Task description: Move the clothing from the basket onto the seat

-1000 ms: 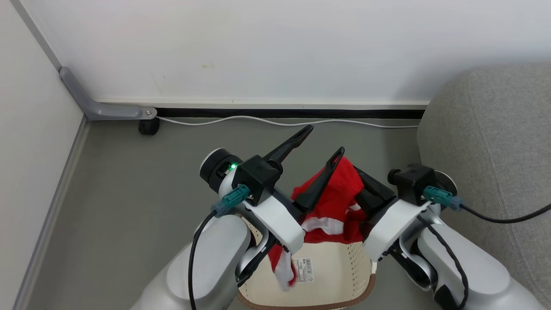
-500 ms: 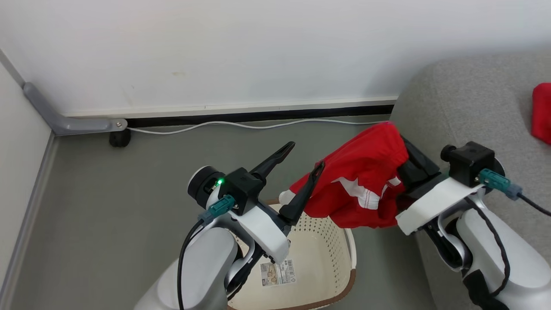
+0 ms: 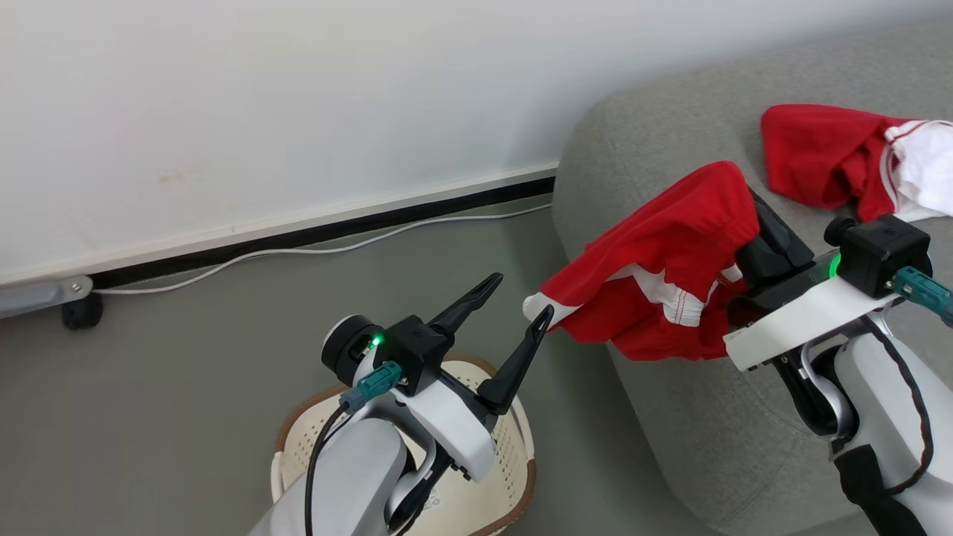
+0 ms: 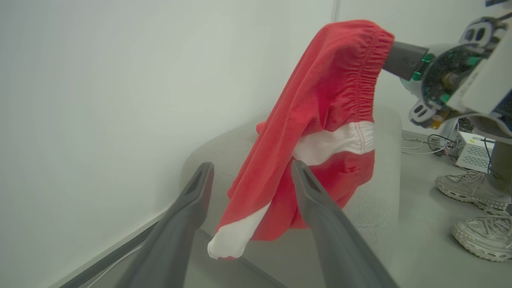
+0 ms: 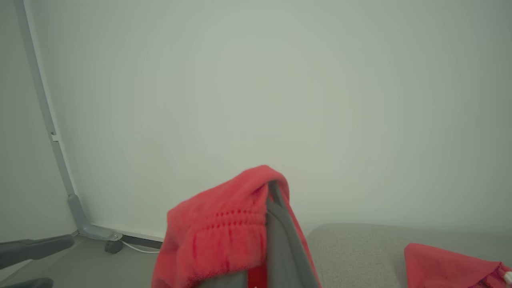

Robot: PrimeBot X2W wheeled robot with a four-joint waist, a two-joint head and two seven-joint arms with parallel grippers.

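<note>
The red garment (image 3: 663, 275) has been carried rightwards from above the basket (image 3: 514, 435) and is now held over the left edge of the seat (image 3: 670, 417). It is pinched in the clenched right gripper (image 5: 275, 200), and its white-trimmed end hangs just beside the left gripper (image 3: 521, 295), whose fingers are spread wide and grasp nothing. The basket's cream perforated wall is seen on the grey floor (image 3: 186, 387) beneath the left arm. A second red garment (image 3: 819, 152) is laid farther right on the seat. A white cable (image 3: 298, 249) is run along the foot of the far pale wall (image 3: 298, 89).
</note>
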